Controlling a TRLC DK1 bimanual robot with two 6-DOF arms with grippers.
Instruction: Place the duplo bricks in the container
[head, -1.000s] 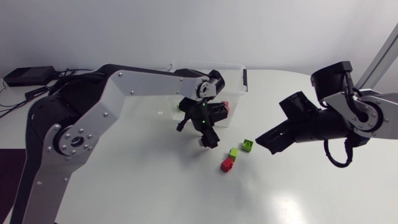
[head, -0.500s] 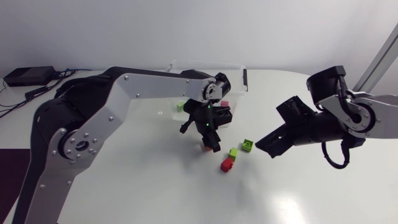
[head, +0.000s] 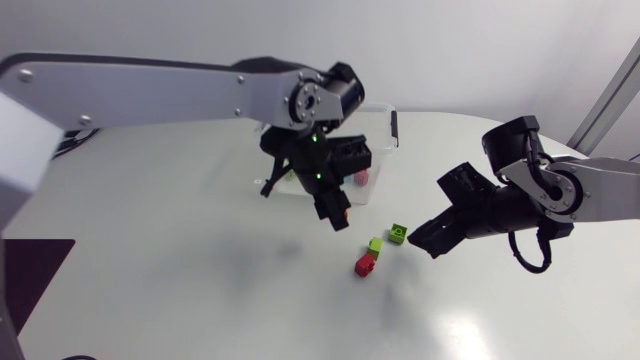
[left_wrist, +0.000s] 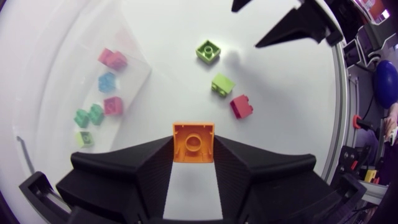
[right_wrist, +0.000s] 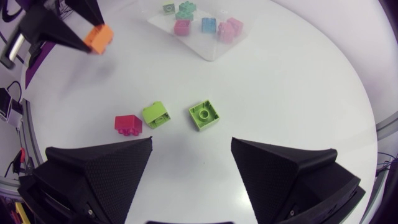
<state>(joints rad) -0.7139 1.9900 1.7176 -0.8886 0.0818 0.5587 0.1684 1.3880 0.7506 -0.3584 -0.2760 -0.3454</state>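
White table (head: 200, 300) runs bare under our left arm (head: 150, 85) and toward the near edge. At the far side stands the clear container (head: 378, 125), with pink, blue and green bricks (left_wrist: 107, 81) lying in it. Its walls are hard to trace, so its near rim is only roughly placed. Three loose bricks lie close together on the table between our two grippers: a green brick (head: 398, 233) with its hollow underside up, a lime brick (head: 375, 244) just beside it, and a red brick (head: 366, 264) nearest the lime one.

Our left arm comes in high across the table and its wrist points down. The left gripper (head: 338, 216) is clenched on the orange brick (left_wrist: 193, 142), one finger on each side. It hangs above the table beside the container, seemingly just outside it. Our right arm (head: 560, 195) lies low from the right. The right gripper (right_wrist: 191, 146) is spread wide and empty, pointing at the green brick, which lies just ahead of it. The table's rounded edge curves near our right arm.
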